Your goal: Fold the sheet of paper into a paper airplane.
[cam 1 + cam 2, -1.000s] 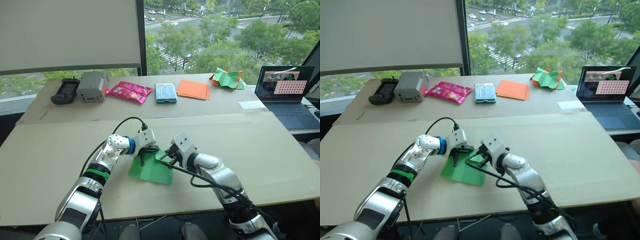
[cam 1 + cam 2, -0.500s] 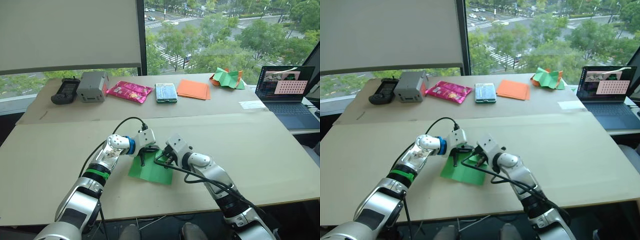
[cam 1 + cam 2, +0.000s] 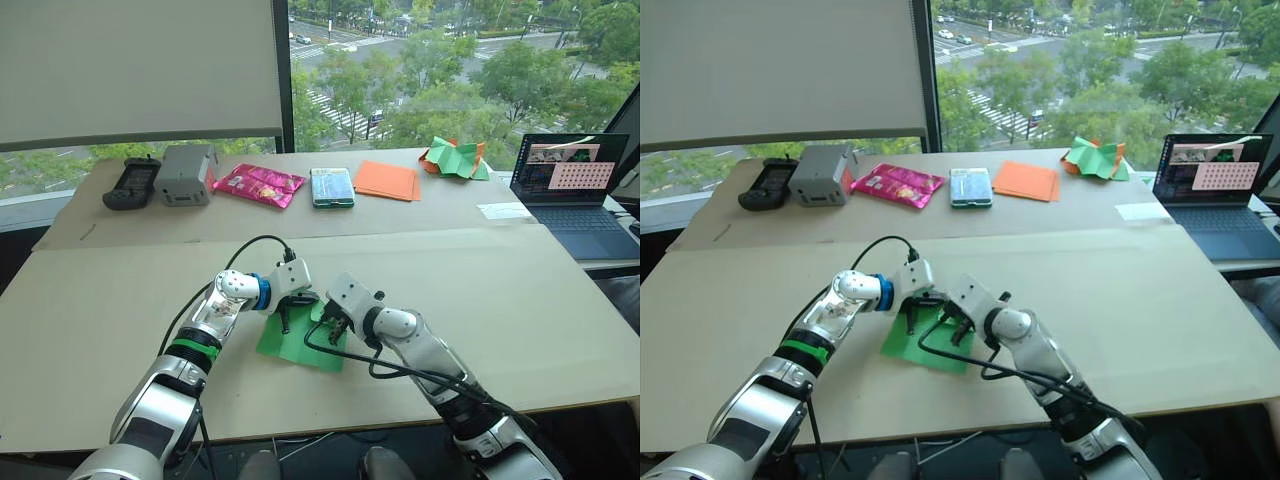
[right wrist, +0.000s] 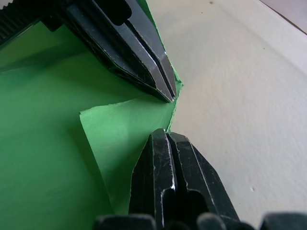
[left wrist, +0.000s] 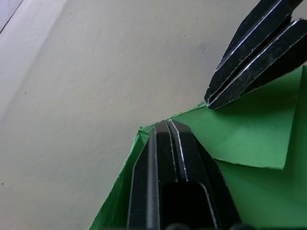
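Desk (image 3: 520, 300) pale, flat. Paper (image 3: 300, 345) thin, light, limp, slides easily; one corner folded over. Left hand (image 5: 165, 125) and right hand (image 4: 166, 135) both pressed together, tips pinning far edge. Hold at corners.

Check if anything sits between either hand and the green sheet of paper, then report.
Nothing visible does. Both shut hands are already on the sheet of paper: the left hand and right hand press their tips at its far edge, beside a folded-over corner flap. The table around the sheet lies bare.

Left gripper (image 5: 167, 125) and right gripper (image 4: 165, 135) sit slightly apart, jaws closed.
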